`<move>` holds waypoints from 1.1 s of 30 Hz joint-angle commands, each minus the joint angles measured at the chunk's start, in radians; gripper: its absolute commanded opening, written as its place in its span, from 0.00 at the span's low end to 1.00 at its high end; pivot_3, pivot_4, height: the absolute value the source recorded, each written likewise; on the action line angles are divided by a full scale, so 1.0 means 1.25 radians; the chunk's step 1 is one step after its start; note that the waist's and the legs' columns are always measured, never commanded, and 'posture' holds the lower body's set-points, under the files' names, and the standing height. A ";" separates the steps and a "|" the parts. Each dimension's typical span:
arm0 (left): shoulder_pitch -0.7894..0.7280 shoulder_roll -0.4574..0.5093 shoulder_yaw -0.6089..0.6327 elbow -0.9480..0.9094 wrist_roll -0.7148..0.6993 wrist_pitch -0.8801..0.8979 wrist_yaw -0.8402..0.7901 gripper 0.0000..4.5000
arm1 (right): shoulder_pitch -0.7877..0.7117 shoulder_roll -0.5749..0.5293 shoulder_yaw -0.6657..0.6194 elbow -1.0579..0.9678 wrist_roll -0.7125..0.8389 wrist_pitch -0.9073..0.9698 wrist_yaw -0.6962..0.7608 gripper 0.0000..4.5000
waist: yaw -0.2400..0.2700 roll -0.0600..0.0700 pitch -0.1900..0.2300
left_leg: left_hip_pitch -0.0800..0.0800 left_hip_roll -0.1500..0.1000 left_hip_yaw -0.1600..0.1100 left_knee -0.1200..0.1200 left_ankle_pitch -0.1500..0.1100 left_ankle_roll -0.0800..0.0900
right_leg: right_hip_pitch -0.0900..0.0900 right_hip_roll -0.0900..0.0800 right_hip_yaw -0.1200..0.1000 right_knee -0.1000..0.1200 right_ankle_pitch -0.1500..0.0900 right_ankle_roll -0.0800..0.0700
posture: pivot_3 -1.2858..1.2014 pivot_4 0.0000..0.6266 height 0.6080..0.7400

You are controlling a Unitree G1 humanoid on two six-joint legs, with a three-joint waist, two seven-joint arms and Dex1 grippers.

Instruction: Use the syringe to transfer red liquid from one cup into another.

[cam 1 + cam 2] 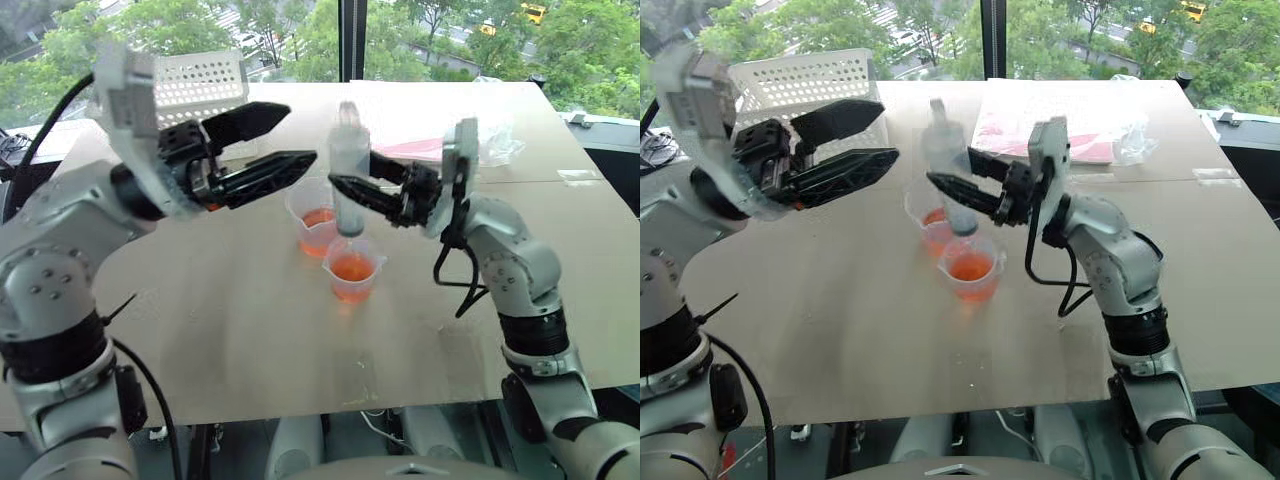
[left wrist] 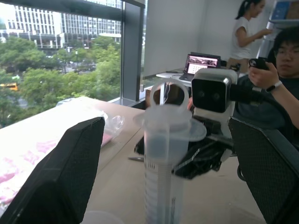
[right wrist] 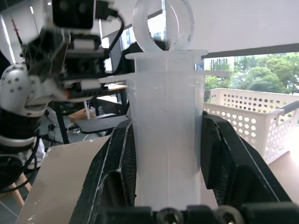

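At the left, the robot's left gripper [image 1: 268,146] hangs above the table [image 1: 230,320] with its two black fingers spread wide and nothing between them, just beside the syringe [image 1: 349,160] but apart from it. Behind it sits a white perforated basket [image 1: 200,85] at the table's far edge. At centre, two clear cups stand touching: the far cup [image 1: 315,218] and the near cup [image 1: 353,264], each holding some of the red liquid [image 1: 352,268]. The syringe stands upright with its nozzle dipped toward the near cup, a pose that looks suited to drawing or delivering liquid straight down without spilling; its barrel looks pale, and whether it holds liquid cannot be told. The right gripper [image 1: 345,190], reaching in from the right, is clamped on the barrel, steadying it over the cups. Farther right, pink printed sheets [image 1: 1040,125] and a crumpled clear plastic bag [image 1: 500,140] lie well apart from the work. Nothing stands between the left gripper and the plunger ring.
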 commanded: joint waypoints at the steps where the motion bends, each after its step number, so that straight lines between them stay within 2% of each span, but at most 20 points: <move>1: 0.096 -0.002 0.068 -0.107 -0.095 -0.006 0.081 0.98 | -0.080 -0.071 -0.093 -0.052 0.113 0.154 -0.069 0.32 | 0.001 0.000 0.000 | 0.000 0.000 -0.001 0.000 0.000 0.000 | 0.000 -0.001 0.000 0.000 0.000 0.000 | 0.52 0.24 1.00; 2: 0.142 0.002 0.083 -0.134 -0.105 -0.011 0.081 0.98 | -0.098 -0.099 -0.113 -0.044 0.142 0.204 -0.083 0.32 | 0.002 0.000 0.000 | 0.000 0.000 -0.001 0.000 0.000 0.000 | 0.000 -0.001 0.000 0.000 0.000 0.000 | 0.52 0.24 1.00; 7: 0.378 0.016 0.207 -0.214 -0.110 -0.051 0.027 0.98 | -0.132 -0.256 -0.145 0.022 0.121 0.334 -0.115 0.32 | 0.003 0.000 0.000 | 0.000 -0.001 0.003 0.000 0.000 0.000 | 0.001 -0.001 -0.001 -0.001 0.000 -0.001 | 0.52 0.24 1.00; 12: 0.578 0.026 0.296 -0.257 -0.081 -0.095 -0.072 0.98 | -0.107 -0.378 -0.058 0.103 0.043 0.409 -0.090 0.32 | 0.002 0.000 0.000 | 0.001 -0.001 0.004 -0.001 0.000 0.000 | 0.001 0.000 0.000 -0.002 -0.002 -0.003 | 0.52 0.24 1.00; 17: 0.700 0.017 0.290 -0.289 0.023 -0.163 -0.187 0.98 | -0.069 -0.373 0.057 0.207 -0.058 0.370 -0.061 0.32 | -0.003 -0.001 -0.001 | 0.001 -0.001 0.006 -0.001 0.000 0.000 | 0.001 0.000 0.002 -0.004 -0.002 -0.003 | 0.52 0.24 1.00; 21: 0.765 0.008 0.287 -0.307 0.060 -0.213 -0.230 0.98 | -0.085 -0.332 0.141 0.348 -0.163 0.289 -0.031 0.32 | -0.001 0.000 -0.001 | 0.000 -0.001 0.007 -0.001 0.000 0.000 | 0.000 0.000 0.002 -0.005 -0.002 -0.003 | 0.52 0.24 1.00; 24: 0.781 0.010 0.279 -0.307 0.074 -0.240 -0.236 0.98 | -0.104 -0.310 0.162 0.424 -0.210 0.248 -0.001 0.32 | 0.002 -0.001 -0.001 | 0.000 -0.001 0.006 -0.001 0.000 0.000 | 0.001 0.000 0.002 -0.005 -0.002 -0.003 | 0.52 0.24 1.00; 26: 0.782 0.015 0.267 -0.315 0.067 -0.248 -0.230 0.98 | -0.111 -0.306 0.182 0.455 -0.232 0.226 0.041 0.54 | 0.004 -0.001 -0.001 | 0.000 -0.001 0.006 -0.001 0.000 0.000 | 0.001 0.000 0.001 -0.006 -0.002 -0.003 | 0.52 0.24 1.00; 27: 0.781 0.018 0.258 -0.320 0.065 -0.251 -0.229 0.98 | -0.115 -0.301 0.181 0.467 -0.239 0.221 0.045 0.60 | 0.004 -0.001 -0.001 | 0.000 -0.001 0.006 -0.001 0.000 0.001 | 0.001 0.000 0.001 -0.006 -0.002 -0.003 | 0.52 0.24 1.00; 30: 0.775 0.024 0.235 -0.328 0.062 -0.257 -0.215 0.98 | -0.116 -0.313 0.168 0.474 -0.254 0.213 0.076 0.92 | 0.002 0.000 -0.001 | 0.000 -0.001 0.006 -0.001 0.000 0.001 | 0.001 0.000 0.002 -0.006 -0.002 -0.003 | 0.52 0.24 1.00; 31: 0.770 0.025 0.228 -0.327 0.061 -0.259 -0.206 0.98 | -0.110 -0.324 0.161 0.466 -0.260 0.204 0.088 1.00 | 0.002 0.000 -0.001 | 0.000 -0.001 0.006 -0.001 0.000 0.001 | 0.001 0.000 0.002 -0.006 -0.002 -0.003 | 0.52 0.24 1.00; 33: 0.764 0.022 0.221 -0.325 0.054 -0.260 -0.187 0.98 | -0.087 -0.347 0.134 0.428 -0.257 0.179 0.108 1.00 | 0.002 0.001 0.000 | 0.000 0.000 0.006 -0.002 0.000 0.001 | 0.001 0.000 0.002 -0.006 -0.002 -0.003 | 0.52 0.24 1.00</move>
